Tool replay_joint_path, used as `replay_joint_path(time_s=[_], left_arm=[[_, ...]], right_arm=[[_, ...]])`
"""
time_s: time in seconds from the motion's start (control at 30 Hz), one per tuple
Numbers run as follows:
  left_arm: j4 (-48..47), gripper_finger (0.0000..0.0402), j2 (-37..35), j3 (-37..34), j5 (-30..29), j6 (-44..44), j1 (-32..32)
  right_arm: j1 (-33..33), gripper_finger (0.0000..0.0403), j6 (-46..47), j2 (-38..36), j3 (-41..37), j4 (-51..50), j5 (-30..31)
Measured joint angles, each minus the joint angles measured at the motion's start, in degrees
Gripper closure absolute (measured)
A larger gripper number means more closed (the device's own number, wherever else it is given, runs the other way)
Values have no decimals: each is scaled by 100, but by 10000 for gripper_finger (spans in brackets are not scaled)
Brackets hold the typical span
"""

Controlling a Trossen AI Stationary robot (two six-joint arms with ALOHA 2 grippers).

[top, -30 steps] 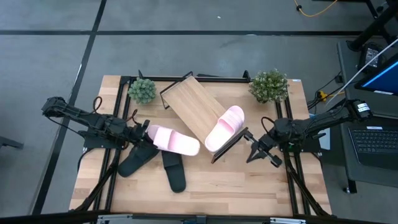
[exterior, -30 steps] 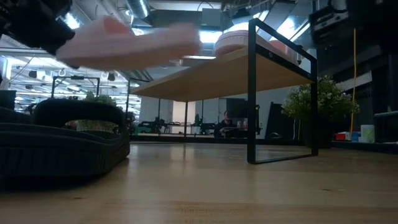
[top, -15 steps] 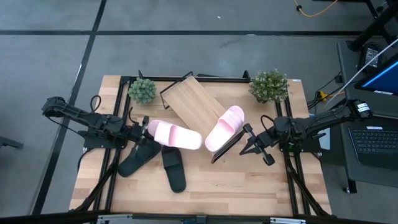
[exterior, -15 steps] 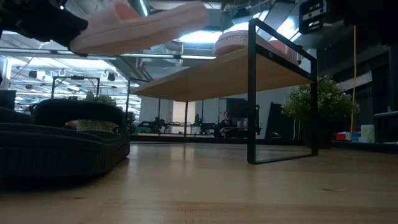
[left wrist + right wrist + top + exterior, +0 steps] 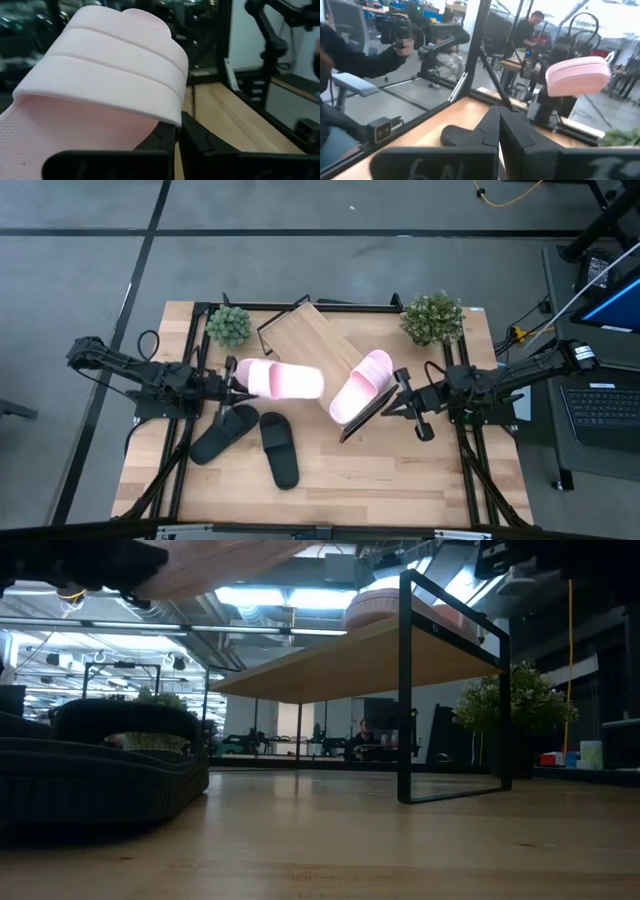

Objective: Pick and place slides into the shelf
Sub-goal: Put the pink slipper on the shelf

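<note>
- Across the middle of the high view lay the wooden tabletop [image 5: 330, 490], pale planks with a visible grain and a black frame at its edges.
- Upper centre of that view, the shelf [image 5: 305, 345] sat skewed on the table: a long, flat, light wood-grain board on thin black metal legs.
- On the board's lower right end rested one pale pink slide [image 5: 361, 385], smooth and rounded, its wide strap ribbed.
- Left of centre, the second pink slide [image 5: 283, 381] hung clear of the table, its heel end reaching the board's left edge; the left wrist view showed a dimpled footbed under a three-ridged strap.
- The left gripper [image 5: 226, 380] pinched that slide at its toe end, fingers closed on it.
- Lower left of centre, the two matte black slides [image 5: 250, 440] lay on the tabletop, close together.
- Right of centre, the right gripper [image 5: 398, 395] hovered just beside the shelf's lower end, fingers pressed together on nothing.
- Two small potted plants [image 5: 228, 325] stood at the top corners.
- Risk, as a judgement: held only by the toe, the soft slide could sag or pivot and catch the board's edge, and the closed right gripper sat near enough to nudge the frame or the shelved slide.
</note>
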Motion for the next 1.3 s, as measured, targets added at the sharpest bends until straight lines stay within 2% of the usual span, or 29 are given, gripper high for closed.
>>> replay_joint_path(time_s=[0.1,0.23,0.43,0.57,0.8,1.0,1.3], left_arm=[[114,401,75,0,-7,-17,233],[407,401,468,0,14,-128,676],[279,401,1432,637,706,-98,1397],[-515,401,2043,1520,1404,178,1845],[-2134,401,2700,2975,2081,682,2360],[-3072,401,2847,3819,2473,1101,2611],[-3472,401,3321,4308,2961,1123,2962]], right_arm=[[-7,395,-231,0,1,172,88],[-100,395,-420,0,69,178,739],[-448,395,-266,149,865,-967,787],[-700,395,-289,331,1659,-2271,591],[-944,395,-893,605,2811,-4035,248],[-1038,395,-931,691,3318,-4437,242],[-1138,396,-2221,850,3410,-4131,392]])
